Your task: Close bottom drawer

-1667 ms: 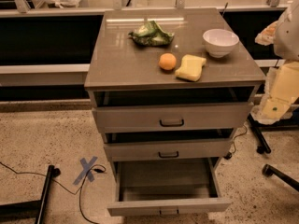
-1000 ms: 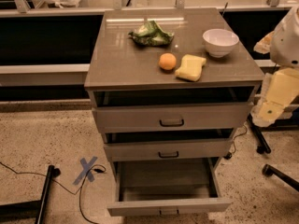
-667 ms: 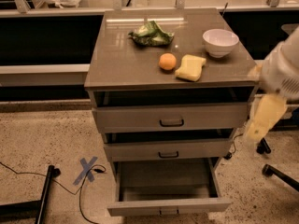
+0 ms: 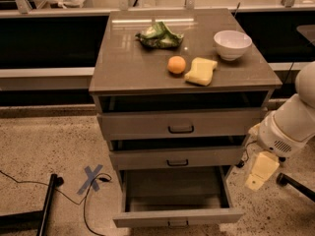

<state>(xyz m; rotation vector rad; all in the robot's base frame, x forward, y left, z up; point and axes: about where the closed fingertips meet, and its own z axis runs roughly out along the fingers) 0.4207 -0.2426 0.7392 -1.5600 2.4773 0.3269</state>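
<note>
The grey cabinet (image 4: 123, 77) has three drawers. The bottom drawer (image 4: 177, 217) is pulled far out, and its box (image 4: 172, 186) looks empty. A small dark loop handle (image 4: 178, 224) sits on its narrow front at the picture's lower edge. The middle drawer (image 4: 177, 157) and top drawer (image 4: 179, 124) stand slightly out. My white arm (image 4: 290, 127) comes in from the right. My cream-coloured gripper (image 4: 261, 170) hangs below it, just right of the open bottom drawer's side, level with its box and apart from it.
On the cabinet top lie a green bag (image 4: 160, 35), an orange (image 4: 176, 64), a yellow sponge (image 4: 200, 71) and a white bowl (image 4: 232, 44). On the floor are a blue tape cross (image 4: 92, 177), a cable (image 4: 29, 183), a black stand leg (image 4: 47, 208) at left and a chair leg (image 4: 295, 186) at right.
My arm and gripper have moved down and to the left, from beside the cabinet top to beside the lower drawers. The drawers have not moved.
</note>
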